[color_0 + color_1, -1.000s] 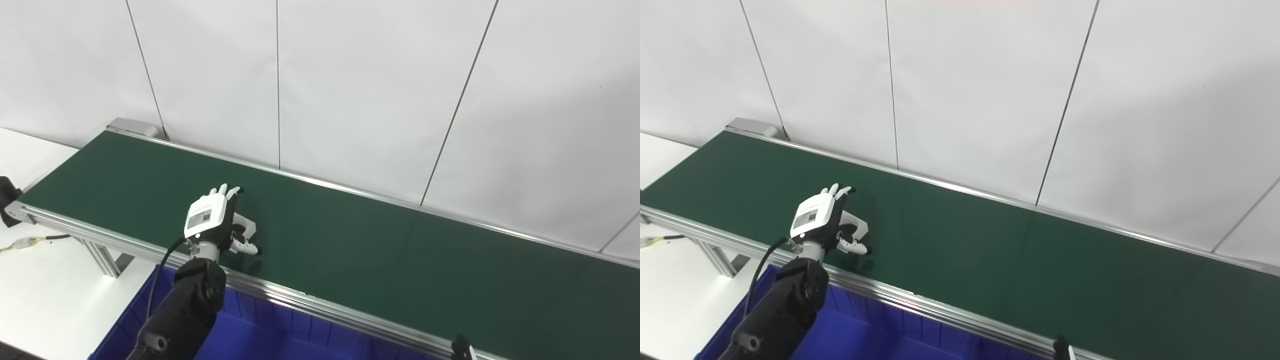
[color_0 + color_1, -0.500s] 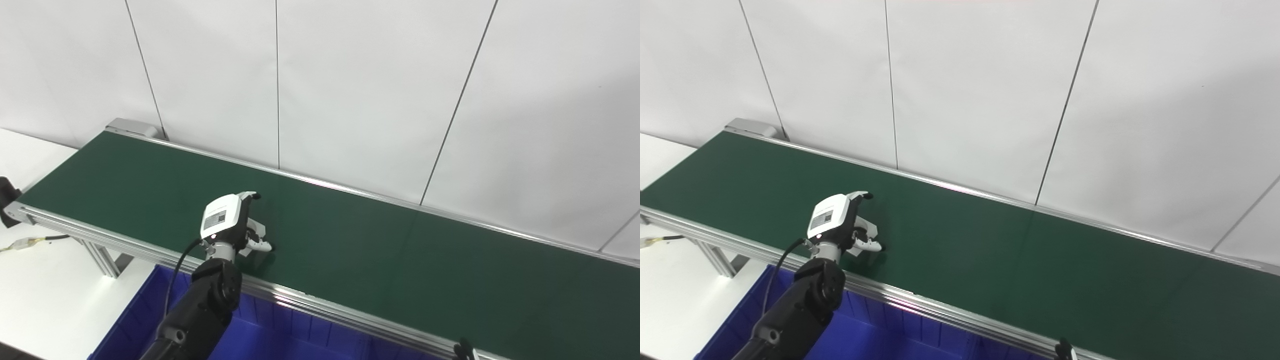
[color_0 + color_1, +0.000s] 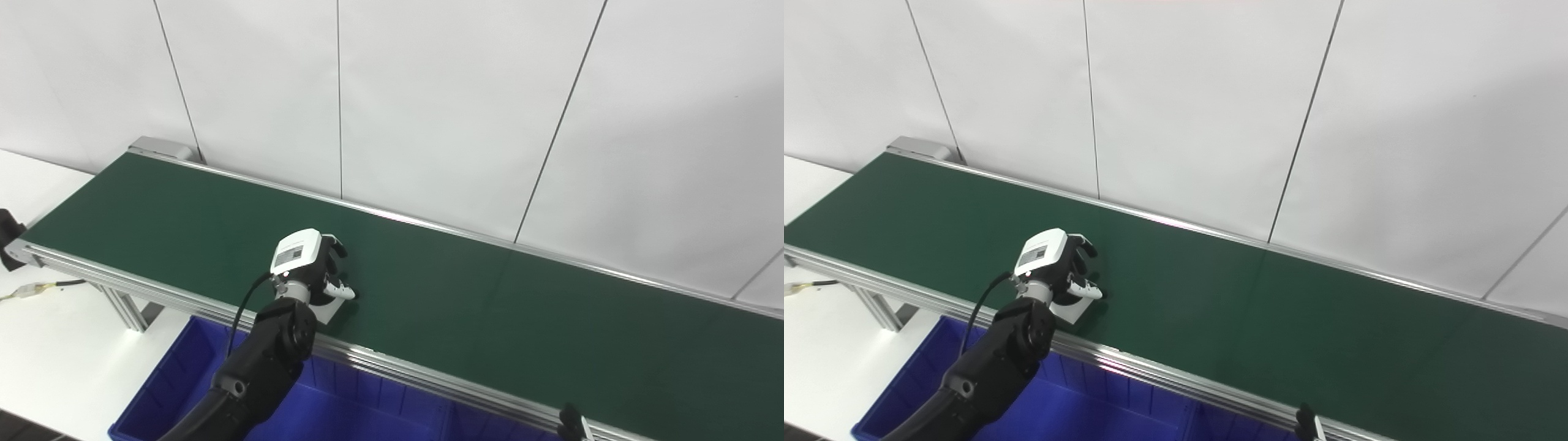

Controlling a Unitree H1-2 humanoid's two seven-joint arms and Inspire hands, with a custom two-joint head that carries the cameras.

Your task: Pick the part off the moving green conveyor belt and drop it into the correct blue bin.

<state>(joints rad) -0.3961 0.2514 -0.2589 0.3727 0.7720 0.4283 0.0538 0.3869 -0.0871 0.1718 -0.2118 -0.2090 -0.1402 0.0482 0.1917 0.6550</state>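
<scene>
The green conveyor belt [image 3: 490, 306] runs from far left to near right. My left hand [image 3: 306, 263] lies on its near side, fingers curled down and shut on a flat light-grey part [image 3: 329, 310]. One corner of the part shows under the hand, close to the belt's front rail; it also shows in the right eye view [image 3: 1077, 312]. A blue bin [image 3: 184, 392] stands below the front rail, under my left arm. Only a dark tip of my right hand [image 3: 571, 422] shows at the bottom edge, too little to read its state.
An aluminium rail [image 3: 398, 373] edges the belt's near side. A white table [image 3: 49, 343] with a cable [image 3: 37, 288] lies at the left. A black object [image 3: 7, 236] sits at the left edge. White wall panels stand right behind the belt.
My left hand has gone from open, fingers spread over the part, to curled shut on it. Hand and part have moved right along the belt. The camera has shifted slightly.
</scene>
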